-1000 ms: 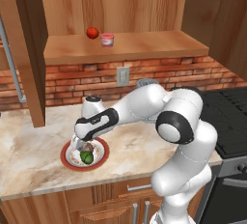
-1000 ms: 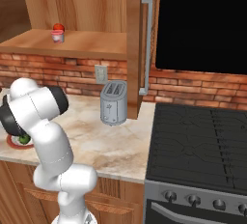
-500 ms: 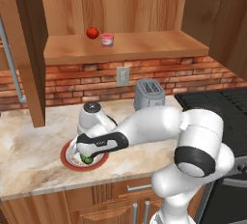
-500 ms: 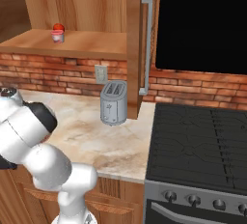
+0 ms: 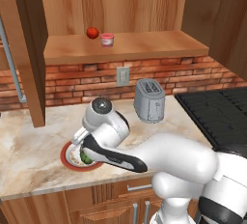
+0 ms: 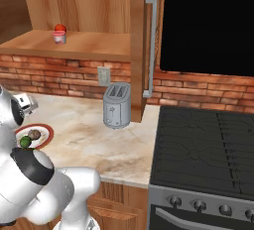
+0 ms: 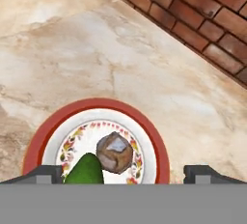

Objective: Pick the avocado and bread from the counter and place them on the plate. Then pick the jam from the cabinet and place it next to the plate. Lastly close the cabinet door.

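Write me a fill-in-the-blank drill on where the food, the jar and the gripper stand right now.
1. The lumpy brown-grey bread chunk lies on the round red-rimmed ____.
2. The dark-green avocado sits ____ the bread, touching it.
3. The pinkish-red jam jar stands on the wooden cabinet ____ next to a red round fruit.
4. The gripper hangs over the plate with its jaws ____ and holding nothing.

Missing words: plate; beside; shelf; open

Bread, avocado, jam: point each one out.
bread (image 7: pixel 115 152): hand view, middle of the brown chunk on the plate.
avocado (image 7: pixel 85 172): hand view, green body at the plate's lower left.
jam (image 5: pixel 107 39): left base view, side of the jar on the shelf.
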### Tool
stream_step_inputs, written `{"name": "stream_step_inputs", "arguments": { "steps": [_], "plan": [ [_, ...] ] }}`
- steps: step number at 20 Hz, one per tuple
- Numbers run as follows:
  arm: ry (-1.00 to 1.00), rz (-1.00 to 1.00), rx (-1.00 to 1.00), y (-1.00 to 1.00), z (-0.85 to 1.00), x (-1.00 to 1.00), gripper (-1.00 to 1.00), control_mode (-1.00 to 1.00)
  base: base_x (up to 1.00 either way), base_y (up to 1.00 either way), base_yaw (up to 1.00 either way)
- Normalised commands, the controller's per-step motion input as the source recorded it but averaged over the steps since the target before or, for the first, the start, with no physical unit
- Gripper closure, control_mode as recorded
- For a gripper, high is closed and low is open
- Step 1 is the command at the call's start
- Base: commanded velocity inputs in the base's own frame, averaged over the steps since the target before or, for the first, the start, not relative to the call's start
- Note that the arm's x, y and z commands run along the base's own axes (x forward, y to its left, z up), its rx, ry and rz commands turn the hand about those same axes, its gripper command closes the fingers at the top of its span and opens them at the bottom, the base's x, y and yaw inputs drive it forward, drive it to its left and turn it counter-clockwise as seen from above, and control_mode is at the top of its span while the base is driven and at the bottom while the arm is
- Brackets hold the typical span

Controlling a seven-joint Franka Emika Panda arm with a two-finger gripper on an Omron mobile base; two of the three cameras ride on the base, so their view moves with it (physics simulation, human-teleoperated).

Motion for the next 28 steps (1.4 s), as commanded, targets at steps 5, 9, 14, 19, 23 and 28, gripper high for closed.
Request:
{"name": "stream_step_inputs", "arguments": {
  "steps": [5,9,14,19,23,28],
  "plan": [
    [-0.01,-0.09,0.12,-0.53,0.65,-0.23,-1.0,-1.0,0.0,0.0,0.0],
    [-0.04,-0.12,0.15,-0.67,0.54,-0.46,-1.0,-1.0,0.0,0.0,0.0],
    [-0.1,-0.05,0.04,-0.52,0.53,-0.52,-1.0,-1.0,0.0,0.0,0.0],
    [-0.13,-0.01,0.0,-0.37,0.62,-0.48,-1.0,-1.0,0.0,0.0,0.0],
    [-0.1,-0.06,0.0,-0.29,0.64,-0.23,-1.0,-1.0,0.0,0.0,0.0],
    [-0.02,-0.16,0.03,-0.26,0.55,-0.07,-1.0,-1.0,0.0,0.0,0.0]
  ]
}}
